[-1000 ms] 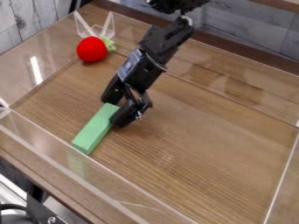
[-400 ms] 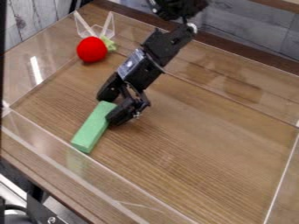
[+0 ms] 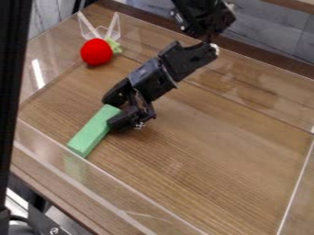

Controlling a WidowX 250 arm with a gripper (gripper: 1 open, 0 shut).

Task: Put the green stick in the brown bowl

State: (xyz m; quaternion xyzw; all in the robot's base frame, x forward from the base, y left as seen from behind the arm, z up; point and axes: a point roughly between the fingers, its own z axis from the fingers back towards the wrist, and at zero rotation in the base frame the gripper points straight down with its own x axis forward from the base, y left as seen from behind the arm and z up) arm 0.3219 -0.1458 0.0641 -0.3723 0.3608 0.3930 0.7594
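The green stick [image 3: 94, 133] is a flat light green block lying on the wooden table, its far end under my gripper. My gripper [image 3: 128, 112] is black and sits down at the stick's upper right end, its fingers around that end. The stick still rests on the table. Whether the fingers are pressed tight on it is not clear. No brown bowl shows in this view.
A red ball with pale leaves [image 3: 97, 50] lies at the back left. Clear plastic walls [image 3: 37, 69] ring the wooden table [image 3: 221, 138]. A dark vertical bar [image 3: 10, 110] crosses the left edge of the view.
The arm has swung lower and leftward, and the green stick has slid a little to the left with the gripper on its end.
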